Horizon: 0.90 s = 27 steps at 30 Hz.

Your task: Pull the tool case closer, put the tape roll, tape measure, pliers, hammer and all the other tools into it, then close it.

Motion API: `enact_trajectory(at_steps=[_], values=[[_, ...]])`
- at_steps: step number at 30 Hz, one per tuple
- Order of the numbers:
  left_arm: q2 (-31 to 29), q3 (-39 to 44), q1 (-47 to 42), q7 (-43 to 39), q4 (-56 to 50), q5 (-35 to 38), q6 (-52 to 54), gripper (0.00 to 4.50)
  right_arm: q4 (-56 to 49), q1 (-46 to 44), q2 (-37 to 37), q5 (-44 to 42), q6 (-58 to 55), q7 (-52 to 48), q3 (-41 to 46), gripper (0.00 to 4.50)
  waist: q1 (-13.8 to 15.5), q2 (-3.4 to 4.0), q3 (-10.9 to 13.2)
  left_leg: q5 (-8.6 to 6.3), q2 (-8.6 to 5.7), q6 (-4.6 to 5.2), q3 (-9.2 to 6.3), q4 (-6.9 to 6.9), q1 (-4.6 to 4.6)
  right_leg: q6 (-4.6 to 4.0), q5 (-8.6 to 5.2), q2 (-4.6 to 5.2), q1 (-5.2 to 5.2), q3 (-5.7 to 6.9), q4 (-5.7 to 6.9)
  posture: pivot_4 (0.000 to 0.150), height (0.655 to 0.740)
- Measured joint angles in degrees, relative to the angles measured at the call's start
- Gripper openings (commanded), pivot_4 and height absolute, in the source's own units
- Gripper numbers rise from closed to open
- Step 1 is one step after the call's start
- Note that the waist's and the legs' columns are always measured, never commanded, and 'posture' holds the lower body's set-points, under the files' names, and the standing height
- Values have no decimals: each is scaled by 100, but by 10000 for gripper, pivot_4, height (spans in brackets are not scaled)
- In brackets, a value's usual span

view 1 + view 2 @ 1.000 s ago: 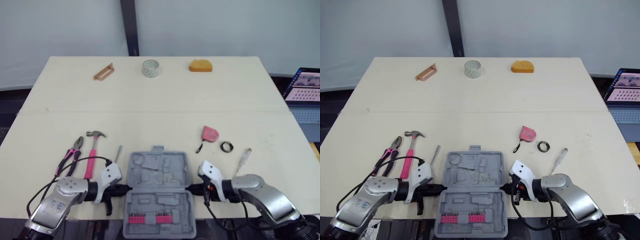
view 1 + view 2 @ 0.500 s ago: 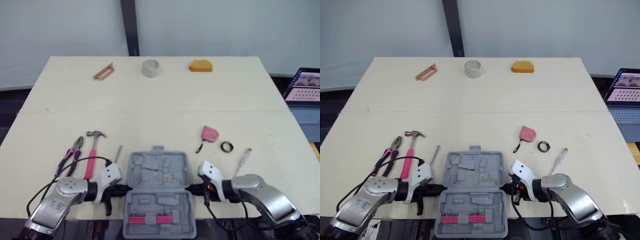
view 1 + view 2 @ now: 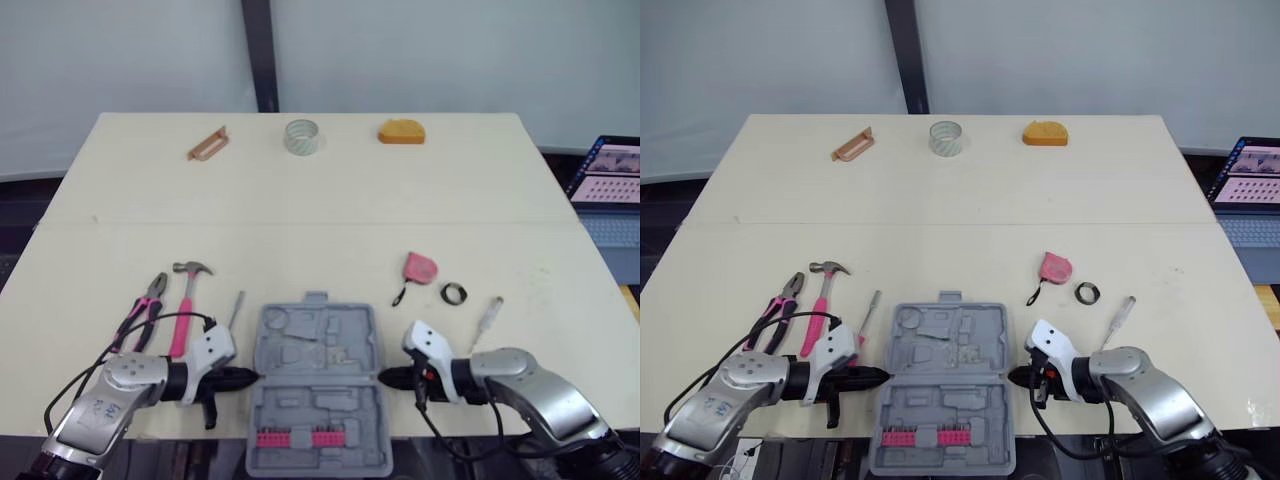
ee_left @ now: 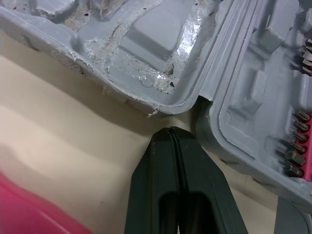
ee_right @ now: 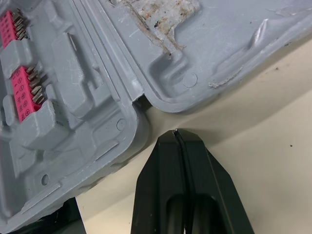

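- So, the worktop [image 3: 300, 200] is a pale cream board with a faint seam running across its middle. Behind it is a plain light wall split by a dark upright post [image 3: 258, 55]. A laptop [image 3: 608, 175] sits off to the right, cut off by the frame.
- The tool case [image 3: 320, 345] lies open at the near edge, and its front half seems to stick out past that edge. A row of pink bit holders [image 3: 291, 438] sits in that half.
- The left gripper [image 3: 250, 377] has its fingers clenched together on nothing, with the tip just beside the case's left hinge corner. The right gripper [image 3: 385, 378] is also clamped shut and empty, just off the right hinge corner.
- Left of the case are the pliers [image 3: 140, 312], the pink-handled hammer [image 3: 185, 305] and a thin screwdriver [image 3: 236, 307].
- To the right are a pink tape measure [image 3: 419, 267], a small black ring [image 3: 454, 293] and a clear-handled screwdriver [image 3: 489, 313].
- Along the far edge are a clear tape roll [image 3: 301, 136], an orange object [image 3: 401, 131] and a tan piece [image 3: 207, 144]. Those last two are too small to identify.
- A pink shape [image 4: 29, 214] fills a corner of the left wrist view. It's cropped, so I can't tell what it is.
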State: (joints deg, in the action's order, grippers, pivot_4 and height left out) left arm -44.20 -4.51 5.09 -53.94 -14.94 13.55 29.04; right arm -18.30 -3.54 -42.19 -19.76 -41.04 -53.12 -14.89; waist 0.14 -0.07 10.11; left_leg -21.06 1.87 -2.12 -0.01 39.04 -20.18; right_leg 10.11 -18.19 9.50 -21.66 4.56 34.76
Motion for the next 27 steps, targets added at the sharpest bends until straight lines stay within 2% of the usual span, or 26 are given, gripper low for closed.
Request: enact_trajectory(at_steps=[4, 7, 9, 10, 12, 17, 19, 20, 27], values=[[-139, 276, 134, -43, -78, 233, 241, 0, 4, 66, -118, -185, 21, -83, 343, 522, 0, 0, 0, 0, 0, 0, 0, -1, -1, 0, 0, 0, 0, 0, -1, 1500, 7400], [-251, 1126, 400, -127, -383, 807, 605, 0, -9, 391, -289, -753, 86, -366, 1289, 522, 17, -3, 2, -2, 1, 4, 0, 0, -5, 0, 0, 0, 1, 0, -7, 1500, 7400], [-397, 1709, 514, -154, -473, 1088, 774, 5656, -1, 547, -469, -1092, 67, -557, 1840, 0, 36, -3, 2, -3, 1, 4, 0, 1, -1, 0, 0, 0, 7, 0, -9, 1500, 7400], [-457, 1989, 570, -157, -481, 1164, 819, 8858, 25, 628, -555, -1199, 75, -632, 2101, 2594, 46, -3, 2, -3, 1, 4, 0, 1, 0, -1, 1, 0, 8, 0, -9, 1500, 7400], [-504, 2506, 761, -152, -436, 1281, 860, 18423, 260, 775, -738, -1294, 114, -764, 2489, 8936, 65, -3, 2, -5, 1, 8, 3, 0, 2, -1, 1, 0, 9, 0, -14, 1500, 7400], [-522, 3703, 1276, -28, 379, 1269, 776, 43359, 1425, 1028, -961, -1235, 380, -863, 3324, 33073, 65, -3, 2, -12, 1, 15, 13, -2, 3, -1, 0, 0, 7, -4, -18, 1500, 7400], [-548, 4056, 1451, 48, 841, 1111, 494, 45000, 1795, 1006, -977, -1169, 616, -862, 3492, 42876, 55, -3, 2, -14, 1, 14, 16, -3, 5, -2, 0, 0, 7, -6, -19, 1500, 7400], [-557, 4213, 1520, 98, 1157, 1009, 275, 45000, 2039, 960, -976, -1133, 754, -861, 3563, 44411, 47, -3, 2, -15, 1, 14, 19, -5, 6, -2, 0, 0, 6, -9, -21, 1500, 7400], [-559, 4657, 1569, 474, 2974, 578, -771, 45000, 3478, 669, -984, -727, 1590, -866, 3763, 44411, -17, -4, 2, -22, 1, 19, 29, -4, 6, -2, 0, 0, 5, -13, -26, 1500, 7400]])
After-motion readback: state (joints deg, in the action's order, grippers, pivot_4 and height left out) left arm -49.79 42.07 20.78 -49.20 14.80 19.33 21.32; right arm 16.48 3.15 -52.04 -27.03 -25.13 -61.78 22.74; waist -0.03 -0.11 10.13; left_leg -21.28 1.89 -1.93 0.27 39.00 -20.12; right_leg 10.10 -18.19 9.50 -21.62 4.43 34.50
